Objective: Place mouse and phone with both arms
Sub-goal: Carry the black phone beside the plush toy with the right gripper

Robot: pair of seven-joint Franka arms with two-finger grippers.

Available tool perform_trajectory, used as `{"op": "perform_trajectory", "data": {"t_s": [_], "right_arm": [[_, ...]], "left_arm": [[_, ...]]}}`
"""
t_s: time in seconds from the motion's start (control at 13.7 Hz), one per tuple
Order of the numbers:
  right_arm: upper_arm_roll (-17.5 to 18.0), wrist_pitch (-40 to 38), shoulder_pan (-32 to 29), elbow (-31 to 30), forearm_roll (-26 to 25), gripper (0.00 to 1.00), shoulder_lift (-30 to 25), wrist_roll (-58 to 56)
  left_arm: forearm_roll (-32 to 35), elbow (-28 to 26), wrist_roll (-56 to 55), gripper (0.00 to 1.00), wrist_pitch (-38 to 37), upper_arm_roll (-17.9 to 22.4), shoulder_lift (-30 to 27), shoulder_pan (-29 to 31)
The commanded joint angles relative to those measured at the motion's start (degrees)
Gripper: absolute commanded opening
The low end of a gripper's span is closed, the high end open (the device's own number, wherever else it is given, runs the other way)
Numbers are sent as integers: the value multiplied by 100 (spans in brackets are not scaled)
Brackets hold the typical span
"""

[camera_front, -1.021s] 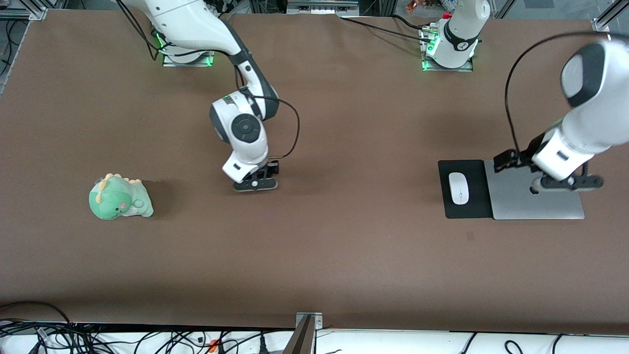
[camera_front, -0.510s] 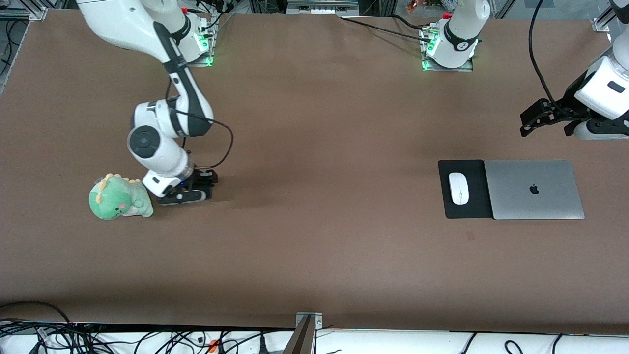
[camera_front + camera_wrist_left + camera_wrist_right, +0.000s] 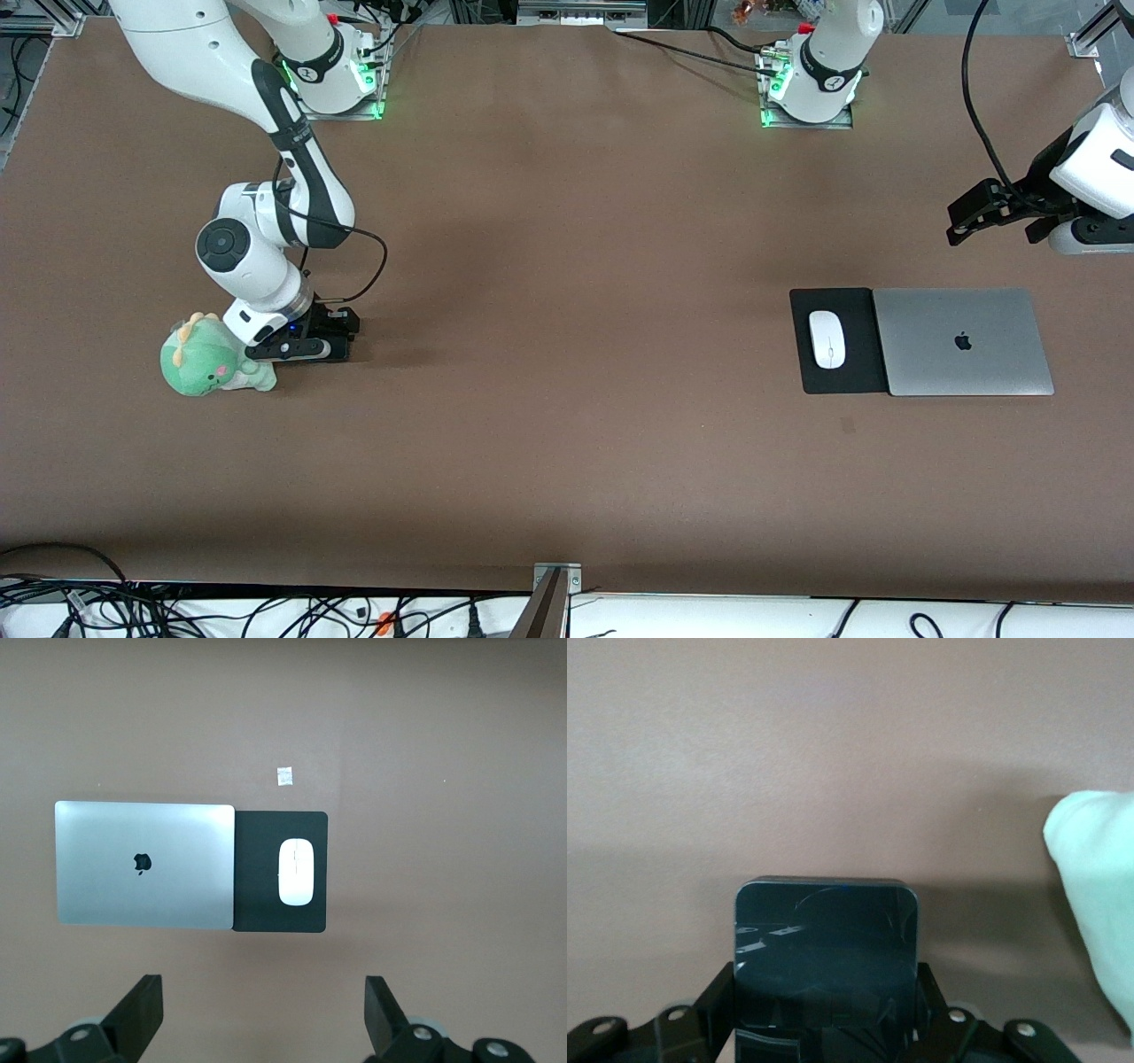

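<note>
At the left of the front view, the right gripper [image 3: 297,347] pinches the phone [image 3: 826,957] beside a green plush toy [image 3: 208,359]. At the right edge, the left gripper [image 3: 997,213] hangs with fingers spread. The mouse [image 3: 827,338] lies on the black pad [image 3: 855,372] beside the laptop [image 3: 961,341].

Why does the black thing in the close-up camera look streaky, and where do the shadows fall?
Right wrist view: the phone is glossy and mirrors pale streaks; the plush toy beside it looks soft and blurred. Front view: soft shadow lies on the table beside the right gripper.
</note>
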Motion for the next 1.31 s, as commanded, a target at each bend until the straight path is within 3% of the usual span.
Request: {"op": "perform_trajectory", "data": {"t_s": [0.0,0.07,0.15,0.22,0.36,0.51,0.58,0.73,0.8,1.24], "right_arm": [[92,338,-113,-42,160,12,99,-240],[101,338,-113,-42,160,20,116,-240],[101,338,-122,-42,160,54,117,-240],[101,338,-122,-25,160,98,117,-248],[101,242,-113,2,160,100,82,-266],[110,-353,-113,202,168,100,-58,-257],[110,-696,-113,352,221,100,-137,-257],[75,-1233,-122,555,711,100,-321,-283],[40,-1479,-148,616,757,100,-471,-284],[-355,-3140,-253,1099,986,100,-1560,-310]], "left_arm": [[-18,215,-23,100,-183,-3,82,62],[-18,215,-23,100,-270,-3,82,62],[-18,224,-14,100,-332,5,73,80],[-18,224,-14,100,-332,14,65,106],[-18,224,3,100,-454,5,56,141],[-27,216,-23,100,-482,32,38,133],[-27,207,-40,100,-482,197,30,28],[-36,181,-49,100,-490,1020,-14,-794],[-44,180,-49,100,-517,1190,-14,-982],[-71,215,-49,100,-517,1209,-6,-966]]}}
